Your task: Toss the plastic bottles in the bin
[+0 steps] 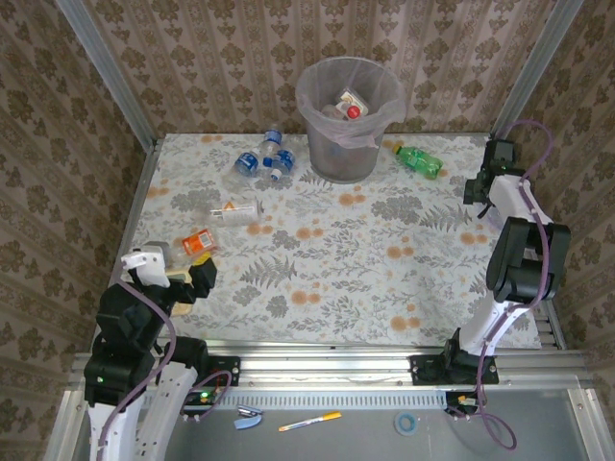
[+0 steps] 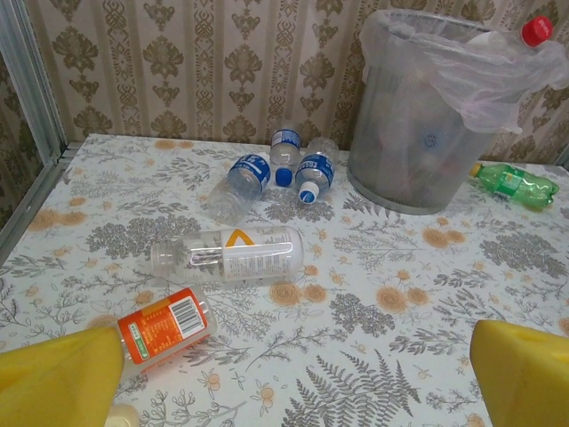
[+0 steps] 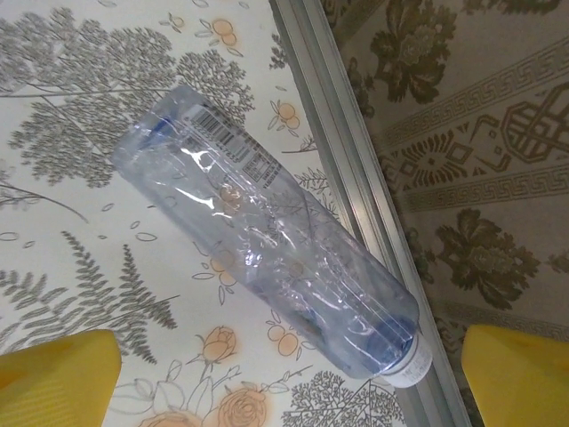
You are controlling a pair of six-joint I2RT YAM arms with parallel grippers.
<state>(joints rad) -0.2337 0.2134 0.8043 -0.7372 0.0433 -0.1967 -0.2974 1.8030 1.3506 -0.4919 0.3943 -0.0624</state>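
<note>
Against the far wall, mid-counter (image 1: 384, 288): bin (image 1: 341, 158), upright, lined with a clear bag, several bottles inside, among them a red-capped bottle (image 1: 352, 110) lying on top

Just right of the bin, on the counter: green bottle (image 1: 419, 159), on its side, apart from the bin wall

Just left of the bin: three blue-label bottles (image 1: 272, 144), lying close together, caps mostly toward the near side

Nearer, well left of centre: white-label bottle (image 1: 235, 208), clear, on its side; nearer again, orange-label bottle (image 1: 197, 244), also on its side, barcode up

Near left corner: left claw (image 1: 197, 277) high over the counter, pointed toward the orange-label bottle. From the left wrist: left claw (image 2: 284, 391) spread wide and empty, orange-label bottle (image 2: 164, 325) just ahead of the left yellow finger, white-label bottle (image 2: 231, 255) beyond it, blue-label bottles (image 2: 284, 147) and bin (image 2: 400, 142) farther back, green bottle (image 2: 516, 184) at the right

Far right edge: right claw (image 1: 479, 185) reaching down beside the frame. From the right wrist: right claw (image 3: 284, 382) wide open, gripping nothing, above a crushed bottle (image 3: 267, 240), clear, lying flat on the counter with its cap end against the metal rail (image 3: 351, 178) at the counter's edge
</note>
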